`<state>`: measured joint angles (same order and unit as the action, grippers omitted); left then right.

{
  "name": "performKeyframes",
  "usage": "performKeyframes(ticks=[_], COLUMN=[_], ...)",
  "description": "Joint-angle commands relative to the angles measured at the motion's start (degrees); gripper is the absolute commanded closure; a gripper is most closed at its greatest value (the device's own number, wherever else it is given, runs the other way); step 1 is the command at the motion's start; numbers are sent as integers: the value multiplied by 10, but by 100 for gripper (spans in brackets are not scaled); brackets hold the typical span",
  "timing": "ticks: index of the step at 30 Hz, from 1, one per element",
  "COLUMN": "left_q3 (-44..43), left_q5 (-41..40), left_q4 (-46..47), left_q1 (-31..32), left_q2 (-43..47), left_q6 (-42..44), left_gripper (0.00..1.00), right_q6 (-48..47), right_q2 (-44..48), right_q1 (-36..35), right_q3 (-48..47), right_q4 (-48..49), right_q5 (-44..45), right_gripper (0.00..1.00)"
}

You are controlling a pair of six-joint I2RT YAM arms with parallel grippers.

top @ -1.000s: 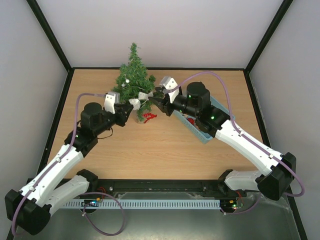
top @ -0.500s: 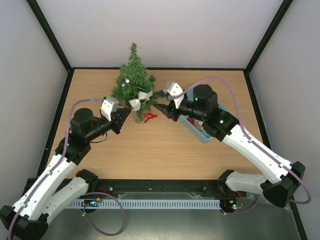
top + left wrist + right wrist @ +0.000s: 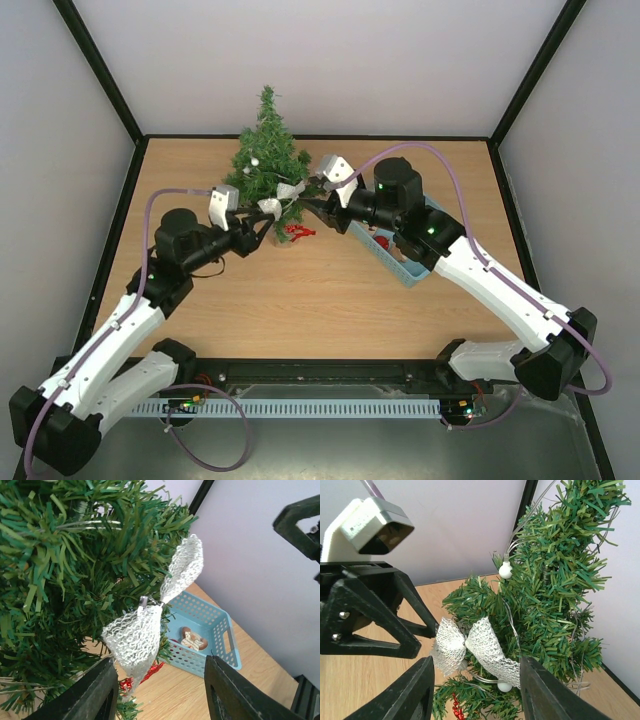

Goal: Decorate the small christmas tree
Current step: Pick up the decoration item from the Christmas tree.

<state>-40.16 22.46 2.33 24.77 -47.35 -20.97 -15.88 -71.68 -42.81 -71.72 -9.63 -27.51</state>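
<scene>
Both arms have come back in toward the tree since half a second ago, and the left gripper, which was closed then, now has its fingers apart.

Right in front of the left gripper hangs a silver mesh ribbon bow. It sits on a low branch of the small christmas tree, a bushy dark green one with a pointed top. The bow's bottom loop is just beside one finger, but nothing is pinched. Past the bow, farther from this gripper, is a light blue plastic basket with holes.

The right gripper comes at the same bow from the other side. Its fingers are apart too, holding nothing, with the bow just ahead of them and the tree behind it.

I think the bow is being fixed in place. It looks loosely hung, so a closing finger could drag it off. A hard push could tip the little tree. The two grippers are near each other and could bump.
</scene>
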Motion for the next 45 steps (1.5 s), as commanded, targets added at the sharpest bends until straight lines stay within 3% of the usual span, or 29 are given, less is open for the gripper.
performKeyframes(ticks=[1, 11, 13, 15, 17, 24, 34, 38, 45], left_q3=[11, 29, 30, 27, 21, -61, -113, -119, -136], left_q5=[12, 26, 31, 35, 46, 70, 182, 218, 215], left_q4=[54, 101, 107, 109, 102, -60, -208, -227, -247], left_q1=[-9, -25, -26, -27, -28, -30, -30, -29, -29], left_q2=[-6, -21, -24, -22, -17, 11, 36, 47, 34], left_q6=[-48, -57, -58, -53, -27, 132, 277, 304, 306], left_gripper=[52, 56, 64, 86, 97, 98, 98, 98, 98], right_q6=[7, 13, 12, 11, 12, 17, 10, 34, 53], right_q2=[5, 19, 22, 24, 27, 34, 70, 66, 70], right_q1=[1, 1, 1, 1, 1, 1, 1, 1, 0], right_q3=[-14, 3, 2, 1, 3, 5, 24, 21, 45], right_q4=[9, 15, 14, 14, 16, -16, -47, -50, -44], right_q5=[-11, -7, -6, -2, -3, -14, -86, -140, -199], right_gripper=[55, 55, 55, 55, 55, 55, 56, 56, 55])
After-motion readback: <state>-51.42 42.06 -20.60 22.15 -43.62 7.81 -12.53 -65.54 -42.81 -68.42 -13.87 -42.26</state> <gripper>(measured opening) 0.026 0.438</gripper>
